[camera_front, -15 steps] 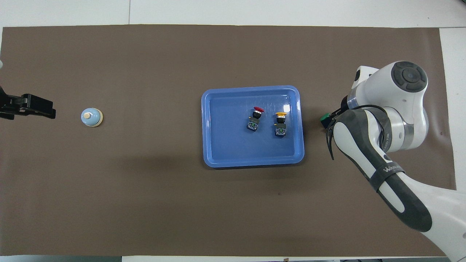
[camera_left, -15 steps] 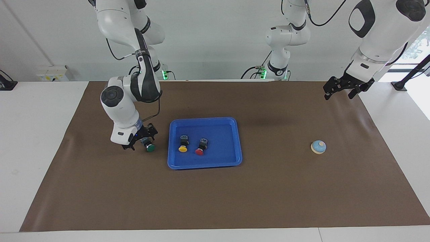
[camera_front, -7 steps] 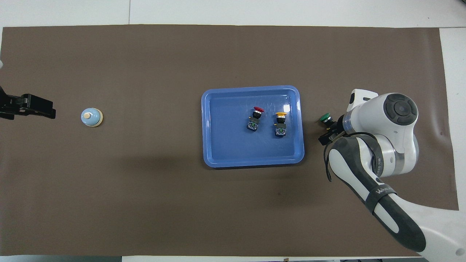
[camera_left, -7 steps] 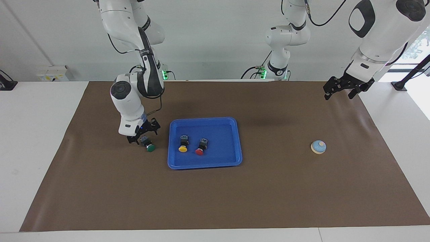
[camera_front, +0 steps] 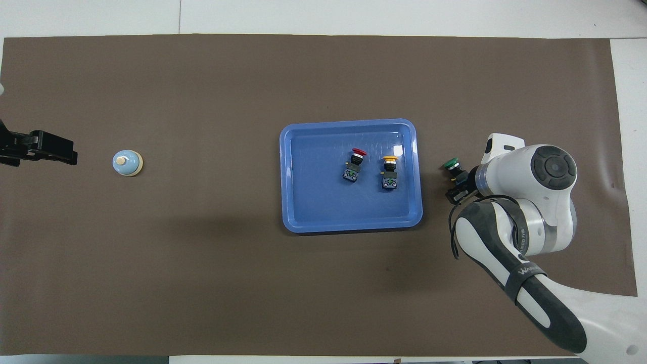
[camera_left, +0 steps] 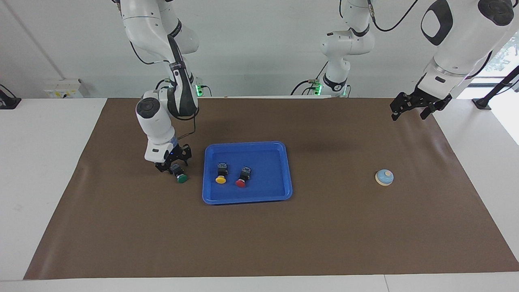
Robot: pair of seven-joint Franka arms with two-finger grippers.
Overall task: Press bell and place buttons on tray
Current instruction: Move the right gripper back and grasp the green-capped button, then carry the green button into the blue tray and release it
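Blue tray: we see it lying flat near the middle of the counter, on the brown mat that covers the surface.
Yellow button: it lies on its side inside the tray, with its cap pointing away from the robots.
Red button: it lies on its side in the tray just beside the yellow button, toward the left arm's end, and the two are not touching.
Green button: it is on the mat outside the tray, just beside the tray's rim at the right arm's end, lying on its side with the green cap away from the robots.
Right end effector: we see it low over the mat at the black body of the green button; we cannot tell if its fingers are spread or closed on the button.
Bell: it stands upright on the mat toward the left arm's end of the counter, well apart from the tray.
Left end effector: it hangs in the air over the edge of the mat at the left arm's end, holding nothing, with its fingers spread; this arm waits.
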